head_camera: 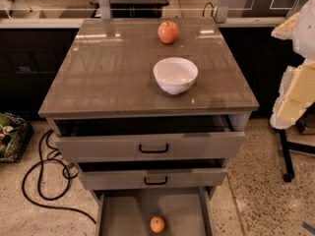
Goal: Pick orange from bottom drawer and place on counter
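Noted: orange [157,224] on floor of open bottom drawer [123,215], below counter [98,77]; gripper [294,90] high, right of counter, open; reach step pending; next: descend to orange.

- My gripper [295,95] hangs at the far right edge of view. It is cream-coloured and blurred, and its lower end slants down and to the left.
- The white arm [306,31] sits directly above the gripper and runs up from it.
- The frame edge cuts off both on the right.
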### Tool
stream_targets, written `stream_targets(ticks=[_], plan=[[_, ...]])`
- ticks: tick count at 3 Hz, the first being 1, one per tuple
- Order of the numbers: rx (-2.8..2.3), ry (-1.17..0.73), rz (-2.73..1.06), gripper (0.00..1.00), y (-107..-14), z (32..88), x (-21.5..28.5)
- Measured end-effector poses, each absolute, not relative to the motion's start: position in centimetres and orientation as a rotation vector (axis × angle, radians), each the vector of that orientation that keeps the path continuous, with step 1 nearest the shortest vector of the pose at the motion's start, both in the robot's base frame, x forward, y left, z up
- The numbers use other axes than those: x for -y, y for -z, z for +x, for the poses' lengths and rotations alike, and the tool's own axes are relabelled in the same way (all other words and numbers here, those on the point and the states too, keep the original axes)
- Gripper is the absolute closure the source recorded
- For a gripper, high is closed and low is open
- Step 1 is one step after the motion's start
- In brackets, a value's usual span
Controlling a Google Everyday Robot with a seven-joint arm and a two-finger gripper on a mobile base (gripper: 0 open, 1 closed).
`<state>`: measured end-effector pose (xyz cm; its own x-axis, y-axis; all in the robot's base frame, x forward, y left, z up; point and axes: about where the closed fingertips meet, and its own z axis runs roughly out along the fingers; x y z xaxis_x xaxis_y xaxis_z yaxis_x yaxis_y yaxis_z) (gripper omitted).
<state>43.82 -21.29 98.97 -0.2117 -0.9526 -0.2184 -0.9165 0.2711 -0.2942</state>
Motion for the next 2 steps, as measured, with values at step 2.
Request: stream_targets(ticks=[2], plan=[[-2.155, 0.131, -1.718, 0.00, -98.2, 43.0, 22.6]])
